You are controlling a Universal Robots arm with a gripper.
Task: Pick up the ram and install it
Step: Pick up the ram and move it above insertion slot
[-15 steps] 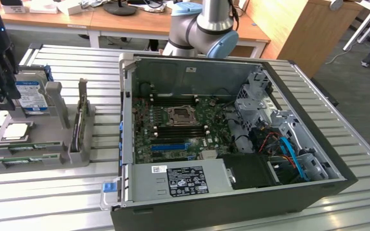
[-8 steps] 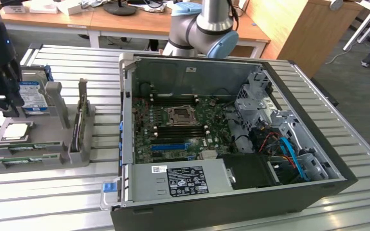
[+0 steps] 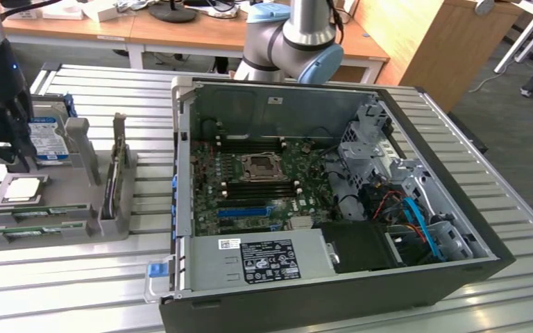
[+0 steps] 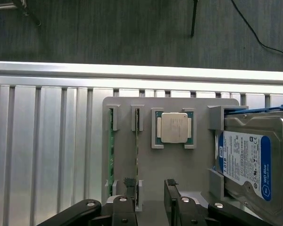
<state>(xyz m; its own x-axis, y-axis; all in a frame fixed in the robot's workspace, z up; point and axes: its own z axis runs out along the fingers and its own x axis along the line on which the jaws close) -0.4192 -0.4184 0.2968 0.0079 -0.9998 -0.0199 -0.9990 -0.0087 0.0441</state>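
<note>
Slatted metal desk (image 4: pixel 47 155) carries a grey holder (image 4: pixel 174 165), above which the pincer (image 4: pixel 149 184) hangs wide open and empty. Just beside one fingertip the ram (image 4: pixel 137 141), a thin green stick, stands on edge in its slot, with a processor (image 4: pixel 174 128) beyond.

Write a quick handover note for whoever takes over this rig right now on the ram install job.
Gripper: open, holding nothing, above the gray holder.
Ram sticks: both standing in the holder's slots; the processor and hard drive share that holder.
Computer case: open, motherboard exposed.
Done: nothing yet.
Left: ram not picked up, not installed.
</note>
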